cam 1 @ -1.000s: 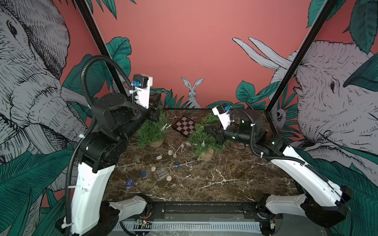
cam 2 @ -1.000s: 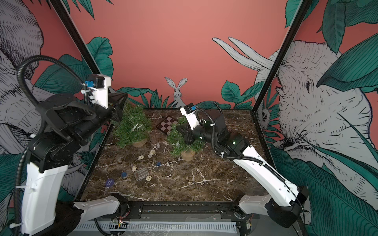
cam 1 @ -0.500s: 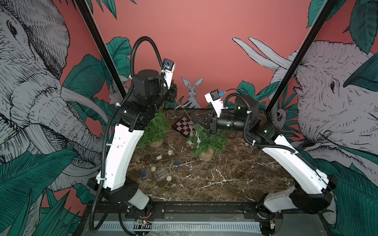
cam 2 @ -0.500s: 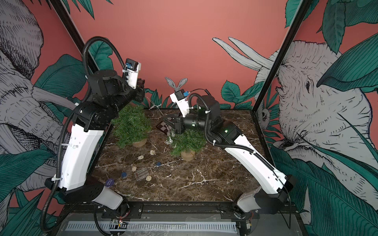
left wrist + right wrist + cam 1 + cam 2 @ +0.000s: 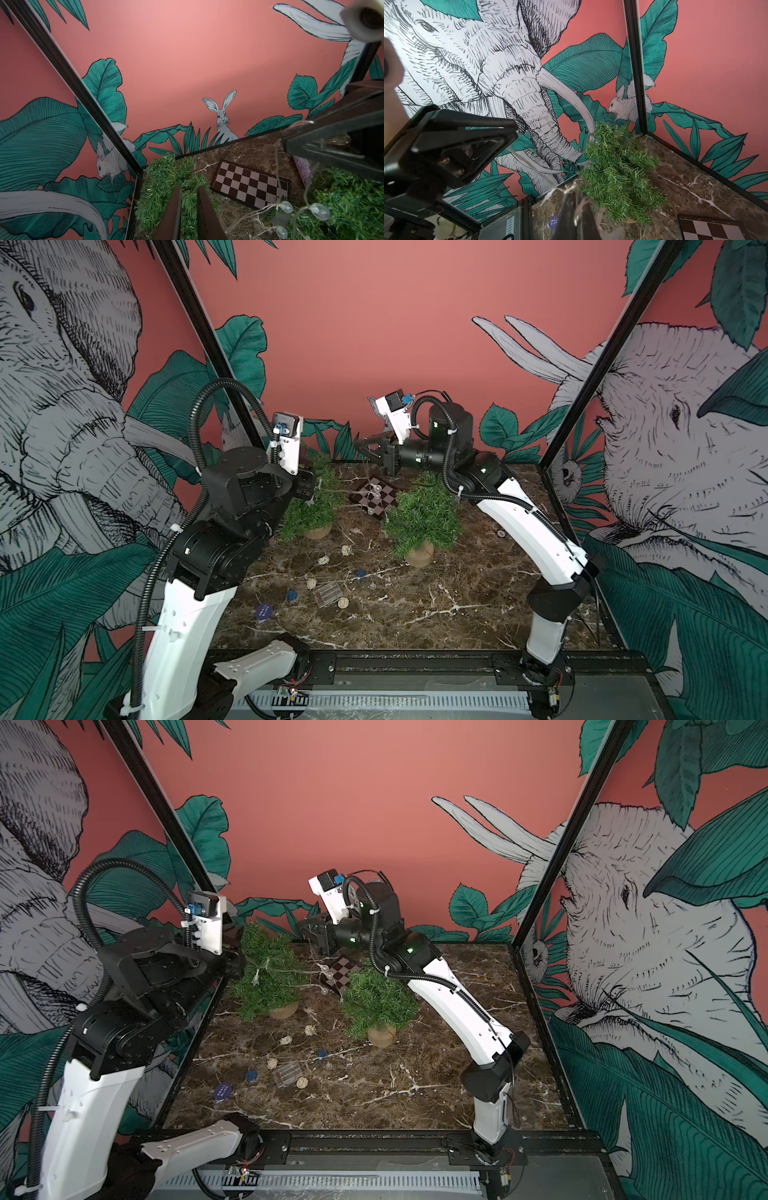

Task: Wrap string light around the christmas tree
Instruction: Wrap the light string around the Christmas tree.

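**1. Near edge.** Tabletop (image 5: 478, 614), dark veined marble. Loose on it:
- a purple disc (image 5: 264, 611)
- a clear ribbed box (image 5: 330, 593), possibly the light's battery case, not certain
- small woven balls (image 5: 343, 603)
- blue pieces (image 5: 360, 572)

**2. Middle.** Near christmas tree (image 5: 424, 518), upright on a wooden base. No strand shows wound on it.

**3. Beyond.** Far christmas tree (image 5: 266, 973), upright beside the left arm. The string light (image 5: 319, 211) crosses its front face in one thin pass. From there it runs slack to a cluster of clear bulbs hanging between the two trees, above the chessboard (image 5: 376, 497).

**4. Far end.**
- Left tool (image 5: 189, 188): at the far tree's side, fingers a narrow gap apart. A strand leads toward it, but whether it is pinched there cannot be told.
- Right tool (image 5: 576, 197): raised near the back wall, clenched on the wire, which loops at its tip and drops to the bulbs.

**5. Status, as judged.**
- Early stage: one partial drape is on the far tree, and no full turn is evident.
- Most bulbs are off the foliage.
- Left to do: carry the strand behind the tree, add further turns down the branches, take up the slack, and let go.
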Controlling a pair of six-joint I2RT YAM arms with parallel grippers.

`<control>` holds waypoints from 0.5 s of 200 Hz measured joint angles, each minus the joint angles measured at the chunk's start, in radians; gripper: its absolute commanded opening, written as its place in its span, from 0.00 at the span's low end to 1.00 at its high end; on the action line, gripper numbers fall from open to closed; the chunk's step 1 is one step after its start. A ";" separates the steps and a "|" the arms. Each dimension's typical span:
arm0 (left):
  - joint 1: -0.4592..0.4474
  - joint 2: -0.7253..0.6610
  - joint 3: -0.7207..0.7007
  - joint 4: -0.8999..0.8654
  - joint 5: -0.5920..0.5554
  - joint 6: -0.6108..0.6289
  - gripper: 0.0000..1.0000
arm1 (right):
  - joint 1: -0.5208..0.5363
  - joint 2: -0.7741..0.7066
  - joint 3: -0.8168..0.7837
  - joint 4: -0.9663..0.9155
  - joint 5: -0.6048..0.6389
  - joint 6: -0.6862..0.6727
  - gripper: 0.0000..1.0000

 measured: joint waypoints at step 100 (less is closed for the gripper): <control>0.071 0.434 0.063 0.180 0.197 -0.061 0.00 | -0.125 0.132 0.253 0.193 0.076 -0.056 0.00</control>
